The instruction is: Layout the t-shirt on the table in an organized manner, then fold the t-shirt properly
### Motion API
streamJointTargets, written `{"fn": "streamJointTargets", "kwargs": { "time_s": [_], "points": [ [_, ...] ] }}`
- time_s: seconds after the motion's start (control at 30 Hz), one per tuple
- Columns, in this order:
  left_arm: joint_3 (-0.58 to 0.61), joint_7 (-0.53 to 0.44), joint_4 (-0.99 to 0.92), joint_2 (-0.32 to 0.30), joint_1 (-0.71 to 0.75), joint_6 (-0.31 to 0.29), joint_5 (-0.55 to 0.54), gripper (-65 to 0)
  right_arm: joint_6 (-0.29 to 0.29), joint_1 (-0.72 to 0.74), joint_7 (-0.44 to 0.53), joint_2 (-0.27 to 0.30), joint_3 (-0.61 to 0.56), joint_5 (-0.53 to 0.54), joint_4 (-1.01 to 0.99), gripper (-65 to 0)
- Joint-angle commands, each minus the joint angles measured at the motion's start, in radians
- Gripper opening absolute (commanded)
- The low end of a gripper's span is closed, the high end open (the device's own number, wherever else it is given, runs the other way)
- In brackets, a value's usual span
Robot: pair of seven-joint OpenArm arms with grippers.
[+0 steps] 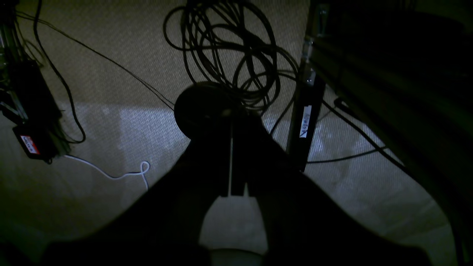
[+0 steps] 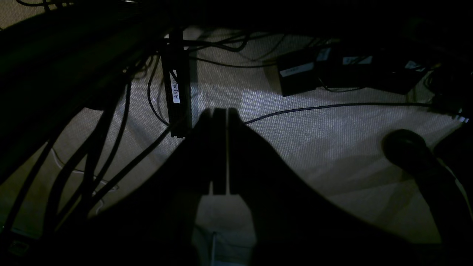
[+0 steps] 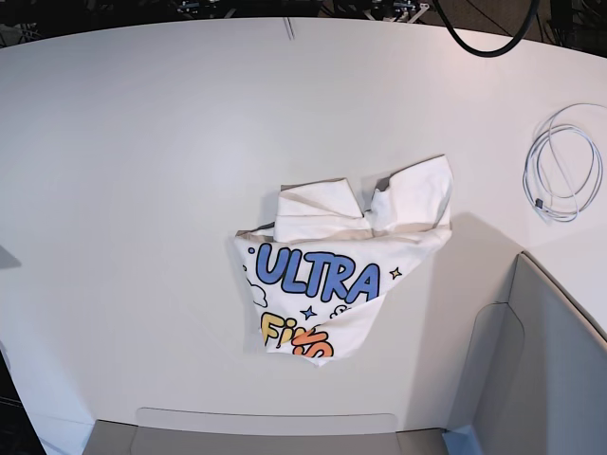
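The t-shirt (image 3: 337, 261) lay crumpled mid-table (image 3: 142, 142), bare white room all round, a cable (image 3: 561, 175) coiled by the right edge, while both grippers (image 1: 232, 166) (image 2: 220, 155), jaws closed and empty, hung over dim floor.

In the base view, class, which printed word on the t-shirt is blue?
"ULTRA", across the middle of the crumpled t-shirt; the partly hidden lettering below it is yellow and orange.

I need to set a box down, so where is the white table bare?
The smooth white table is bare left of and behind the crumpled white printed t-shirt. It is crowded on the right, with the coiled white cable and grey angular bin.
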Motion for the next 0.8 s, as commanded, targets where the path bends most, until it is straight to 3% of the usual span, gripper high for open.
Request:
{"fn": "streamJointTargets", "kwargs": {
  "time_s": [0.0,0.2,0.37,0.6,0.77],
  "points": [
    [0.002,-0.009,0.003,0.002,0.003,0.004,0.003,-65.0,0.002,-0.002,0.005,-0.002,-0.002,0.0,0.003,-65.0],
    [-0.004,-0.023,0.04,0.002,0.02,0.004,-0.001,-65.0,0.002,-0.022,0.012,-0.002,-0.002,0.0,0.019,-65.0],
    [-0.004,-0.046,0.281,0.0,0.187,0.004,-0.001,-65.0,0.002,-0.118,0.068,-0.001,-0.002,0.0,0.152,-65.0],
    [-0.005,-0.055,0.33,0.0,0.278,0.004,-0.003,-65.0,-0.002,-0.212,0.068,0.001,-0.002,0.0,0.227,-65.0],
    [-0.005,-0.046,0.563,0.0,0.43,0.002,-0.003,-65.0,-0.004,-0.305,0.071,0.004,-0.002,0.0,0.298,-65.0]
  ]
}}
